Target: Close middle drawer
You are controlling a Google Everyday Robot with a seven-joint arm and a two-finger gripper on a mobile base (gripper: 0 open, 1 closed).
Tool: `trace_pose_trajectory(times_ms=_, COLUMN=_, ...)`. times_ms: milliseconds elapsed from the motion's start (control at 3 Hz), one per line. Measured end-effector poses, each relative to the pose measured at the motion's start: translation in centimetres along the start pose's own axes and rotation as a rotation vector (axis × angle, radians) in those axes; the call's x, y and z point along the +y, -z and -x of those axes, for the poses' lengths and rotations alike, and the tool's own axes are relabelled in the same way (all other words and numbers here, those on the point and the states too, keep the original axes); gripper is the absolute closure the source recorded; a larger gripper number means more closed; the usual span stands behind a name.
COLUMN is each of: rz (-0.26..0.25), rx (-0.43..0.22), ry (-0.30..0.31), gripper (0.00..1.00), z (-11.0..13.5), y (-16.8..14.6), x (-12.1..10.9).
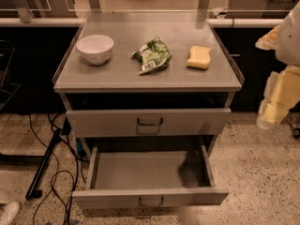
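The grey metal cabinet (145, 81) stands in the centre of the camera view. Its middle drawer (108, 198) is pulled far out toward me, and its shallow tray is empty. Its small dark bar handle (151, 202) is on the flat front near the bottom edge of the view. The uppermost drawer (103, 122) above it sticks out only slightly. The lowest drawer is hidden beneath the open one. My gripper (271, 114) hangs at the right edge, higher than the cabinet top, to the right of the cabinet and not touching it.
On the cabinet top sit a white bowl (94, 48), a green snack bag (152, 55) and a yellow sponge (199, 57). Black cables (56, 177) and a dark bar (44, 165) lie on the speckled floor to the left. A dark counter runs behind.
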State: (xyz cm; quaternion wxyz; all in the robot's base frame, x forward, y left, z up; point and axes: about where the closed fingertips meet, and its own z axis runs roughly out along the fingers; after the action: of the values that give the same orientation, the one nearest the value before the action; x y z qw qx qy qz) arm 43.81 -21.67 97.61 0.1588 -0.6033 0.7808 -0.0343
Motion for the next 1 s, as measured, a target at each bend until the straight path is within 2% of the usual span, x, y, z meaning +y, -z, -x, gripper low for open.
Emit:
trace_pose_trajectory(times_ms=333, rz=0.0, rx=0.0, ry=0.0, gripper=0.0, z=0.0, y=0.0, x=0.0)
trace_pose_trajectory(times_ms=667, rz=0.0, rx=0.0, ry=0.0, gripper=0.09, z=0.0, y=0.0, x=0.0)
trace_pose_trajectory(times_ms=1000, rz=0.0, rx=0.0, ry=0.0, gripper=0.32, z=0.0, y=0.0, x=0.0)
